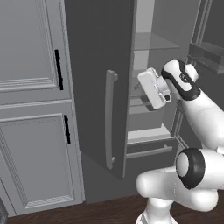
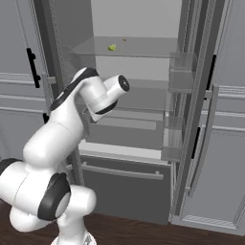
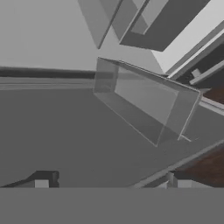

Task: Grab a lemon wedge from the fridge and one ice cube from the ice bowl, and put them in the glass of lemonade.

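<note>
Matt greys, clear plastic, dark wood.
The tall dark-grey fridge looks smooth and matt, its long pale-grey bar handle like brushed metal; the see-through door bins read as clear plastic; the panelled pale-grey cabinets are matt; the dark brown plank floor shows wood grain.

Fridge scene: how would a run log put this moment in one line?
fridge: doors open | lemon wedge: on upper shelf | gripper: open, empty, in front of fridge

A rendered home kitchen. A tall dark-grey fridge stands open, showing shelves and clear bins, between pale panelled cabinets with short black handles, on dark wood flooring.
</note>
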Motion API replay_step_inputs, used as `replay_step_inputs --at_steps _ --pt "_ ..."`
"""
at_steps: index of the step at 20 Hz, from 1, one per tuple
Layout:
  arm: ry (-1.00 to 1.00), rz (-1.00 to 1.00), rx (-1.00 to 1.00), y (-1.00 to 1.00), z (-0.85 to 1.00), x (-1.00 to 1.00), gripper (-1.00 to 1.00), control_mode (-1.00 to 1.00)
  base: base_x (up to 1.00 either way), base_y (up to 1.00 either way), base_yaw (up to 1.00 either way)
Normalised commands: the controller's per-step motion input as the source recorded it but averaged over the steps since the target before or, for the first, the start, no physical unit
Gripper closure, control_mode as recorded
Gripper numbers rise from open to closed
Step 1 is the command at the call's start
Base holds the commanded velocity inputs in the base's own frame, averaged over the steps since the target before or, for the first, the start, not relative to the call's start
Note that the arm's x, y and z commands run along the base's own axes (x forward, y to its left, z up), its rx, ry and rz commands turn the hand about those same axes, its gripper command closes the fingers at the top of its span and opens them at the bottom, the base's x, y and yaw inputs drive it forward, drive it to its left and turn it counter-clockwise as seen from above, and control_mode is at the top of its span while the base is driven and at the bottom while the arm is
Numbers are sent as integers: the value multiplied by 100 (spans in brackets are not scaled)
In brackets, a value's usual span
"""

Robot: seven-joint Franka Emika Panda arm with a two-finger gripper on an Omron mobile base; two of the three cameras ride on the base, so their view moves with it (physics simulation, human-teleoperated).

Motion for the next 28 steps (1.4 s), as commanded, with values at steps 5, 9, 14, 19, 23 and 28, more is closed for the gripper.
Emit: replay_step_inputs --at_steps 5,9,14,19,23,28 --pt "-1 -1 2 44 -14 29 -100 -100 0 0 0" --pt "0 13 2 98 -2 -4 -100 -100 0 0 0" --pt "0 19 0 100 0 -28 -100 -100 0 0 0" --pt "-3 16 0 100 0 -23 -100 -100 0 0 0" --pt "-7 13 0 100 0 -13 -100 -100 0 0 0" --pt "-8 9 0 100 3 -2 -100 -100 0 0 0"
